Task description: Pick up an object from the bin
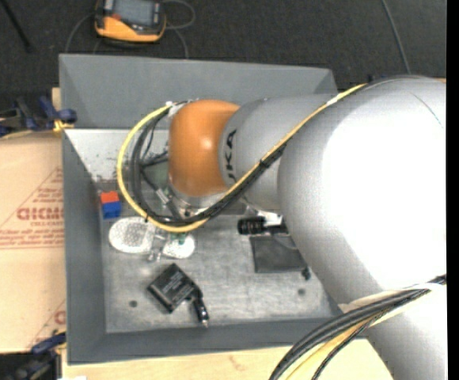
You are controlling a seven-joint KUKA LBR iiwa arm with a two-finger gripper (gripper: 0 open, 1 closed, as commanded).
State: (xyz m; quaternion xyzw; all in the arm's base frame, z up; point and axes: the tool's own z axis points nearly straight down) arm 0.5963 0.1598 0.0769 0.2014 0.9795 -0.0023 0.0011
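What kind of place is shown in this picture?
Probably a robotics lab or test cell: a large robot arm reaches into a grey metal bin of small loose things, and an orange handheld device lies on the dark floor behind it.

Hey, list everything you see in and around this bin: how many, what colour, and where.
Grey metal bin: one, grey, centre of view.
Small blue block with an orange top: one, by the bin's left wall.
Clear round plastic piece: one, whitish, just below the block.
Pale whitish-green piece: one, right of the clear piece, under the wrist.
Black boxy gadget: one, black, lower middle of the floor.
Dark grey flat square: one, right side of the floor.
Black cylinder with a white end: one, just above the square.
Orange-and-black handheld device: one, outside the bin, top left.
Silver robot arm: one, entering from the right.
Orange wrist cover: one, over the bin's upper middle.
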